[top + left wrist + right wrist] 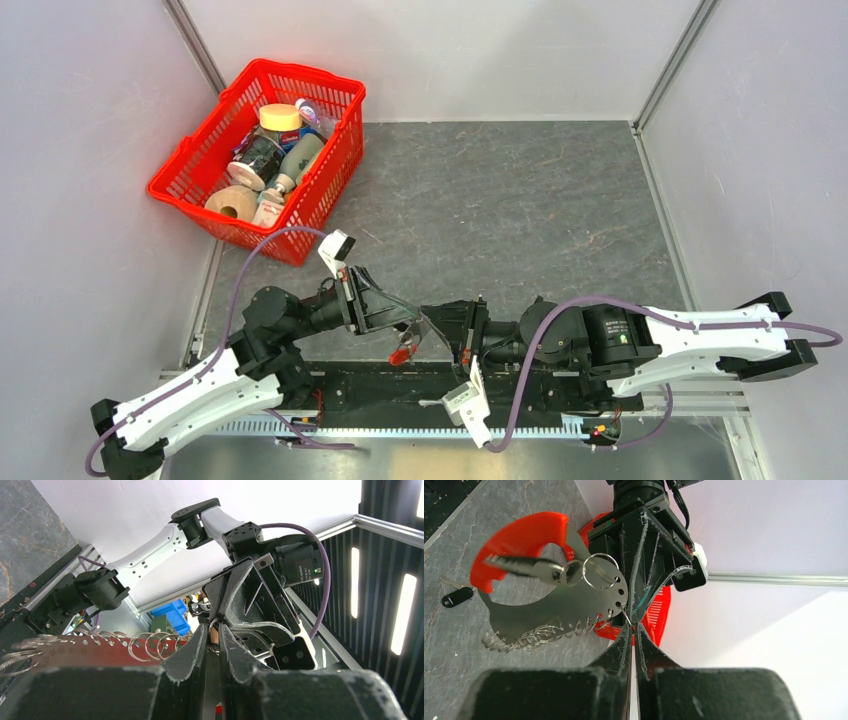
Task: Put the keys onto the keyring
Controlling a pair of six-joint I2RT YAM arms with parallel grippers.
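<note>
The keyring is a silvery metal plate with a curved red tag and a row of small wire rings along its edge. It hangs in the air between both grippers, and its red tag shows in the top view. One key hangs from rings on the plate. A second key with a black head lies on the table below. My left gripper is shut on a ring of the keyring. My right gripper faces it, shut on a thin wire ring at the plate's corner.
A red basket full of bottles and tape rolls stands at the back left. Both grippers meet high over the near edge of the grey table, above the black base rail. White walls close in both sides.
</note>
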